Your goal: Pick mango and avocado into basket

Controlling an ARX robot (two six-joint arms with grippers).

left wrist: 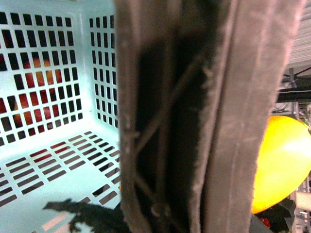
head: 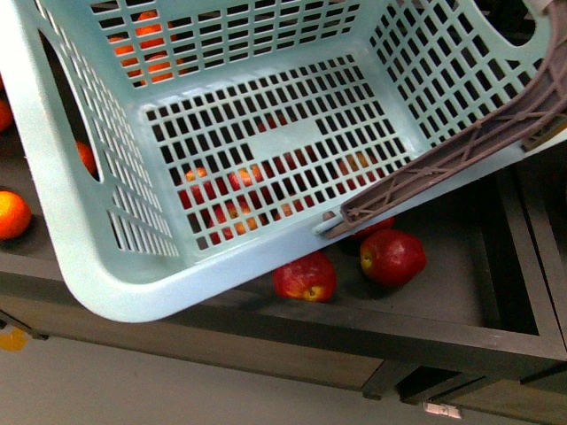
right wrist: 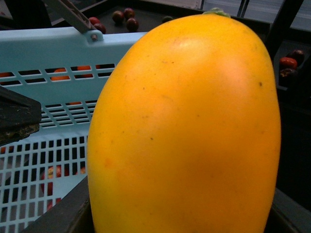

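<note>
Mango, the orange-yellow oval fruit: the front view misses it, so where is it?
The mango fills the right wrist view, beside the light teal slotted plastic basket; the left wrist view shows it beyond the basket's brown handle.

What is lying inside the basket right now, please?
Nothing shows on the basket floor; red fruits lie beneath it, seen through the slots. The brown handle covers one corner, so that part is unknown.

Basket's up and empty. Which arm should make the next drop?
Right. The mango fills the right wrist view, apparently gripped in the right end effector, with the basket just behind it. The left wrist view is pressed against the brown handle, so that arm seems busy holding the basket.
</note>
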